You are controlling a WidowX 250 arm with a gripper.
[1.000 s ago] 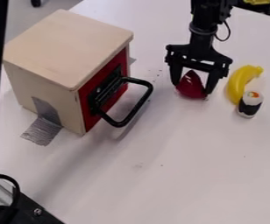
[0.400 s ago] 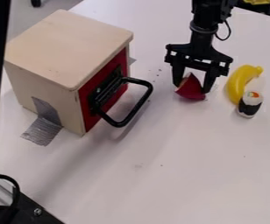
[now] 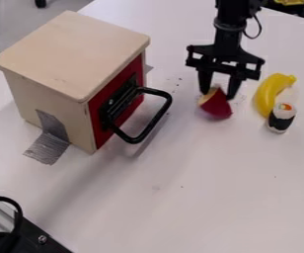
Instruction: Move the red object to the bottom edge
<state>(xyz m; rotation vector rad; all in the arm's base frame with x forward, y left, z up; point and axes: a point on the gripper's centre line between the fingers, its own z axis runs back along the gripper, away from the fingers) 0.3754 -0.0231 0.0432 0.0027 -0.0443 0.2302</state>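
Observation:
The black gripper hangs over the upper right of the table, its two fingers drawn in against the top part of the red object. This object is a dark red, rounded wedge with a pale yellow cut face turned to the upper left. It is tilted, and most of its red body sticks out below the fingertips. Whether its lower end rests on the white table I cannot tell.
A yellow banana lies right of the gripper, with a black and white sushi piece at its lower end. Left stands a wooden box with a red front and a black handle jutting toward the middle.
The gripper's fingers have come closer together and sit slightly higher. Between them the red object has turned, showing its pale face, and has shifted a little down.

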